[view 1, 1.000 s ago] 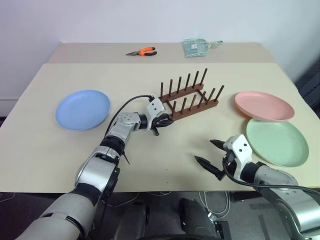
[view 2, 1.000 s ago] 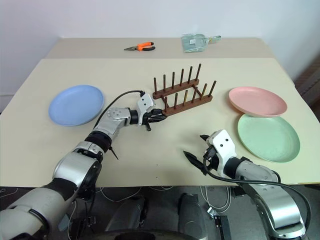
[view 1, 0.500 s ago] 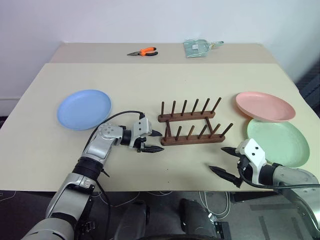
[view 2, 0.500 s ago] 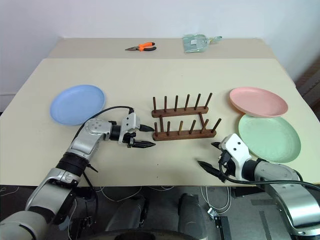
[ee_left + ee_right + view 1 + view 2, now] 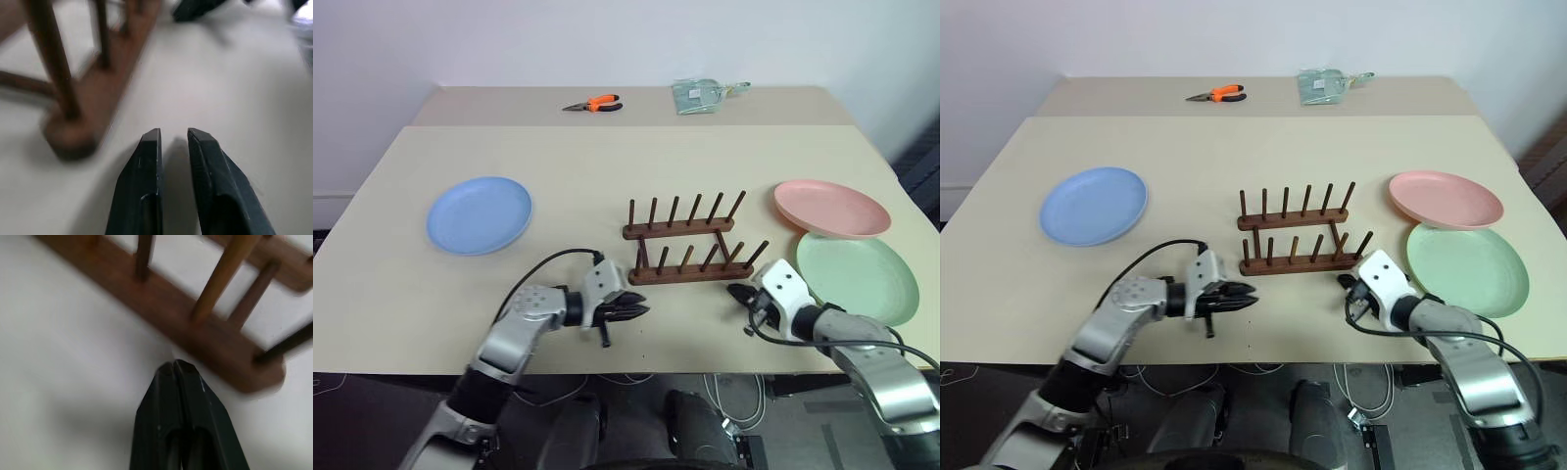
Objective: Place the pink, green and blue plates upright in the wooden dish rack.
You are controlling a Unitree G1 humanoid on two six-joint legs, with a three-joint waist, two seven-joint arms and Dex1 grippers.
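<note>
The wooden dish rack (image 5: 688, 247) stands empty mid-table, its two pegged rails lying across the table. My left gripper (image 5: 634, 311) sits shut on the tabletop just in front of the rack's left end (image 5: 72, 136), its fingertips (image 5: 150, 142) almost touching, nothing between them. My right gripper (image 5: 736, 292) is shut, its tip (image 5: 173, 365) right beside the near rail's right end (image 5: 230, 366). The blue plate (image 5: 480, 214) lies flat at the left. The pink plate (image 5: 830, 207) and the green plate (image 5: 858, 278) lie flat at the right, the pink one farther back.
Orange-handled pliers (image 5: 592, 103) and a clear packet (image 5: 701, 95) lie on the far table section. The table's near edge (image 5: 636, 370) runs on my side of both grippers. Bare tabletop separates the rack from the plates on both sides.
The rack swung from a slant to lie straight across the table. My left gripper drew back from it, opened, then shut. My right gripper moved up to the rack's right end and shut.
</note>
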